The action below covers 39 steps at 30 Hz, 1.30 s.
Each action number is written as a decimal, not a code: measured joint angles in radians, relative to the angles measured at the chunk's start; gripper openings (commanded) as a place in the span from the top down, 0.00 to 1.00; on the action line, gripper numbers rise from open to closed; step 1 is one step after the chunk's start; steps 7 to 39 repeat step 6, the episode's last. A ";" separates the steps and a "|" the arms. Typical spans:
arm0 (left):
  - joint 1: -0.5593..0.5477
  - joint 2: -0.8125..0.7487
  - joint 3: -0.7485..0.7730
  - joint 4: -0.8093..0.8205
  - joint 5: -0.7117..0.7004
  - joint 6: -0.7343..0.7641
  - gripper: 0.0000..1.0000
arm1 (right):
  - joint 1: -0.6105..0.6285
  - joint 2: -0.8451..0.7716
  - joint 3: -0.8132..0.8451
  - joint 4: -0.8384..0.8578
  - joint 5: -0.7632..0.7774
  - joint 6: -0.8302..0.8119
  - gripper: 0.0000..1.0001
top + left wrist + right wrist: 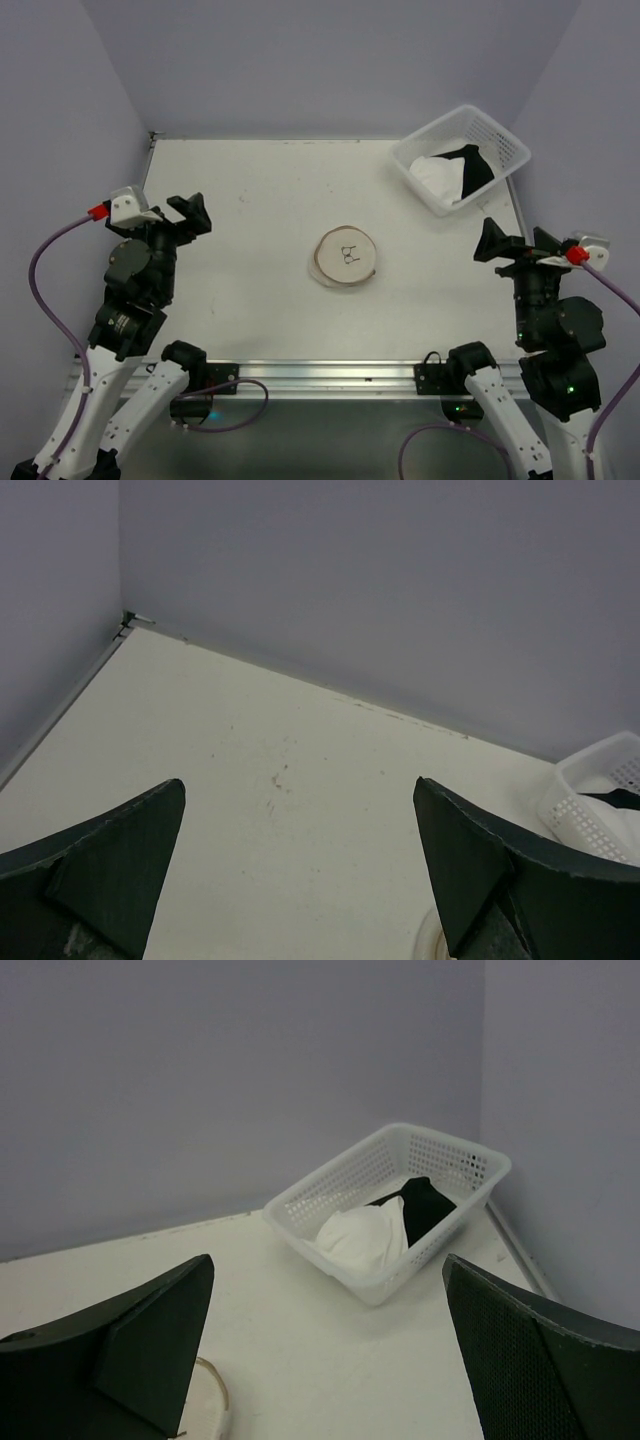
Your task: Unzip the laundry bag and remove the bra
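The bag (345,258) is seen lying flat near the middle of the desk (250,190), its drawn face turned up and its tan rim closed all round, with nothing touching it. Well apart from it, at the far right corner, a white basket (503,130) is set with white and black cloth (448,174) inside. The left gripper (188,213) and the right gripper (515,245) are held at either side of the desk, each with fingers spread wide and nothing between them.
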 measured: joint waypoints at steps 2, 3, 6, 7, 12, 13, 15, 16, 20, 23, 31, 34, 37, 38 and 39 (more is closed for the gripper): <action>0.000 0.001 -0.003 0.001 0.000 -0.013 0.00 | 0.000 -0.005 0.000 -0.002 -0.002 0.000 0.01; 0.000 0.001 -0.008 0.002 0.001 -0.019 0.00 | 0.000 -0.005 0.000 -0.002 -0.004 0.000 0.01; 0.000 0.002 -0.028 0.003 0.002 -0.027 0.00 | 0.000 -0.005 0.000 -0.005 -0.014 0.003 0.01; 0.000 0.002 -0.028 0.003 0.002 -0.027 0.00 | 0.000 -0.005 0.000 -0.005 -0.014 0.003 0.01; 0.000 0.002 -0.028 0.003 0.002 -0.027 0.00 | 0.000 -0.005 0.000 -0.005 -0.014 0.003 0.01; 0.000 0.002 -0.028 0.003 0.002 -0.027 0.00 | 0.000 -0.005 0.000 -0.005 -0.014 0.003 0.01; 0.000 0.002 -0.028 0.003 0.002 -0.027 0.00 | 0.000 -0.005 0.000 -0.005 -0.014 0.003 0.01; 0.000 0.002 -0.028 0.003 0.002 -0.027 0.00 | 0.000 -0.005 0.000 -0.005 -0.014 0.003 0.01; 0.000 0.002 -0.028 0.003 0.002 -0.027 0.00 | 0.000 -0.005 0.000 -0.005 -0.014 0.003 0.01; 0.000 0.002 -0.028 0.003 0.002 -0.027 0.00 | 0.000 -0.005 0.000 -0.005 -0.014 0.003 0.01; 0.000 0.002 -0.028 0.003 0.002 -0.027 0.00 | 0.000 -0.005 0.000 -0.005 -0.014 0.003 0.01; 0.000 0.002 -0.028 0.003 0.002 -0.027 0.00 | 0.000 -0.005 0.000 -0.005 -0.014 0.003 0.01; 0.000 0.002 -0.028 0.003 0.002 -0.027 0.00 | 0.000 -0.005 0.000 -0.005 -0.014 0.003 0.01; 0.000 0.002 -0.028 0.003 0.002 -0.027 0.00 | 0.000 -0.005 0.000 -0.005 -0.014 0.003 0.01; 0.000 0.002 -0.028 0.003 0.002 -0.027 0.00 | 0.000 -0.005 0.000 -0.005 -0.014 0.003 0.01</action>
